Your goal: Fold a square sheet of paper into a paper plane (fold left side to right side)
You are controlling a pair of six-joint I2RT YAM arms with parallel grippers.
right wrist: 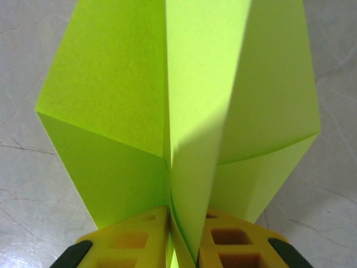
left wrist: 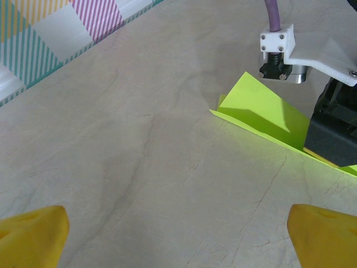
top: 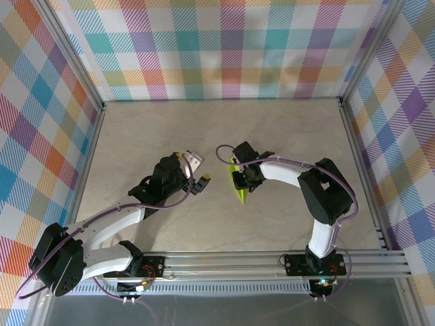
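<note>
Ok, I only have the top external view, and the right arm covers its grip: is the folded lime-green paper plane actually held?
Observer: Yes. The right wrist view has the yellow right fingers shut on the lime-green paper plane at its centre fold.
Operator: And the wings?
Observer: They spread to either side of that fold.
Operator: Are the yellow left fingers touching it?
Observer: No. In the left wrist view they stand wide open, with bare marbled tabletop between them and the plane's pointed end.
</note>
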